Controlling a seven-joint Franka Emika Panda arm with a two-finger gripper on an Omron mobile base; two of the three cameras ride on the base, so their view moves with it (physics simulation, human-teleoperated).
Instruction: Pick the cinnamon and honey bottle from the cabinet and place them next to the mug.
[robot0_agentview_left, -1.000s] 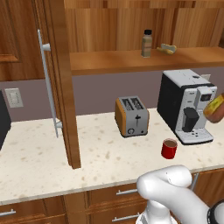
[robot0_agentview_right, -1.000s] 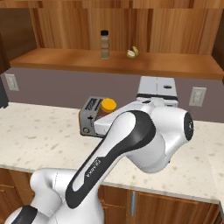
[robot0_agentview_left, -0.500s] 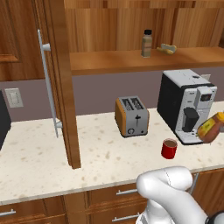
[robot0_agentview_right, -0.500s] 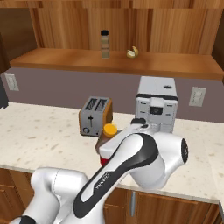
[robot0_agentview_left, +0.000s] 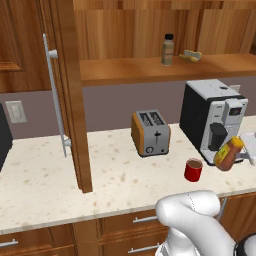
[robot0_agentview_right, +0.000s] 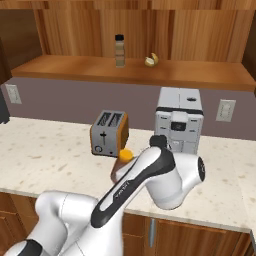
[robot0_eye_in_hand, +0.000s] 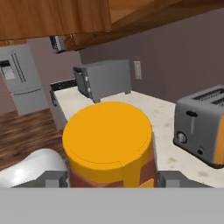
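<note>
Our claw (robot0_eye_in_hand: 107, 180) pinches the honey bottle (robot0_agentview_left: 228, 153), tilted above the table (robot0_agentview_left: 45, 190) at 3 o'clock of the mug (robot0_agentview_left: 193, 169). If we lower it tilted, it can tip over or knock the mug. The cinnamon (robot0_agentview_left: 168, 49) waits on the cabinet (robot0_agentview_left: 150, 67) shelf.

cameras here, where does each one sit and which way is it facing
Left base view: behind the arm on its left, facing forward and down at the counter; the white arm rises lower right, honey bottle tilted right of the mug.
Right base view: behind on the right; the arm sweeps up from lower left, covering most of the bottle.
Hand view: on the hand, looking along the claw over the bottle's yellow cap.
Shared: both base views show the toaster, the coffee machine and the cinnamon on the cabinet shelf.
</note>
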